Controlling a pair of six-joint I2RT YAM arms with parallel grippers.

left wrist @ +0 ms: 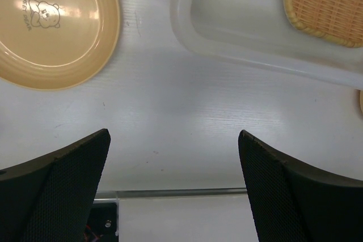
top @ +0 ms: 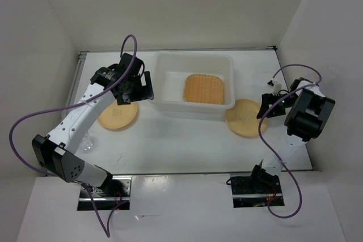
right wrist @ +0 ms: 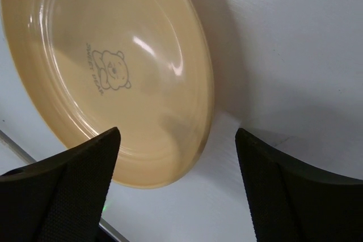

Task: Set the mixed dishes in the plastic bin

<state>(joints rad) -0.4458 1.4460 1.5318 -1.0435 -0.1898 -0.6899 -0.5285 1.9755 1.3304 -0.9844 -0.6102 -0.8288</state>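
Top external, starting at your left: what lies there?

By your left arm a small clear cup (top: pixel 88 142) stands on the table (top: pixel 181 145), faint against the white. Just beside it is a round tan-yellow plate (top: pixel 117 116) with a bear print.

And your left gripper (left wrist: pixel 173 185)?

Left wrist view shows its fingers (left wrist: pixel 57 191) spread wide over bare table, holding nothing. That plate is ahead to the left, the plastic bin (left wrist: pixel 227 43) ahead to the right.

What is in the bin?

The rounded-square woven plate (top: pixel 204 89) lies flat on its floor.

And to your right?

A second round plate (top: pixel 245 118) lies on the table, just beside the bin's right corner. Your right gripper (right wrist: pixel 176 185) hangs over it, spread wide. In the right wrist view the plate's near rim sits between the fingers (right wrist: pixel 295 191). I cannot tell whether they touch it.
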